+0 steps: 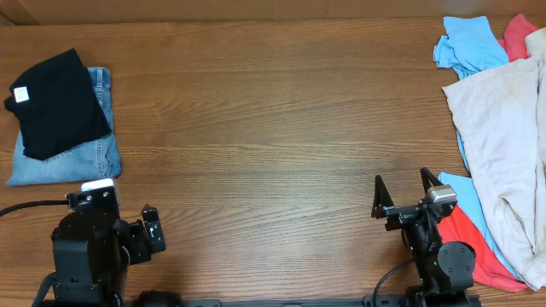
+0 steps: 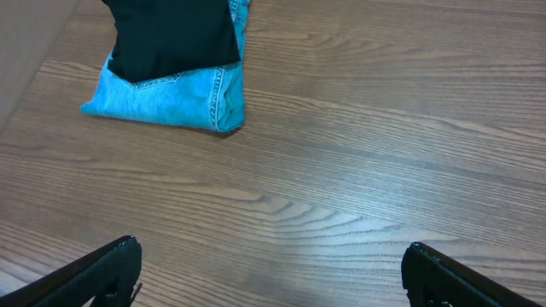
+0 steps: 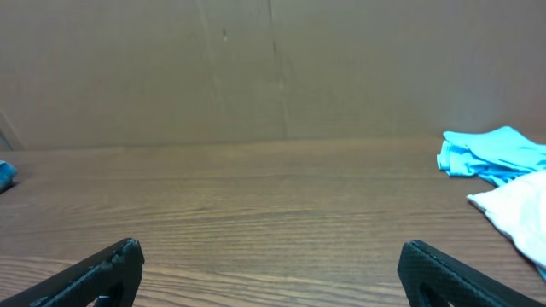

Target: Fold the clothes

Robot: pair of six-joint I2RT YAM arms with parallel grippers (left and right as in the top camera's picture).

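Observation:
A folded black T-shirt with a small white label lies on folded blue jeans at the table's far left; the left wrist view shows the same stack ahead and to the left. A loose pile of clothes sits at the right edge: a large cream garment, a light blue one and a coral one. My left gripper is open over bare wood near the front left. My right gripper is open and empty too, just left of the pile.
The wooden table stretches between the two stacks. A brown cardboard wall stands behind the far edge. The cream cloth and blue cloth show at the right of the right wrist view.

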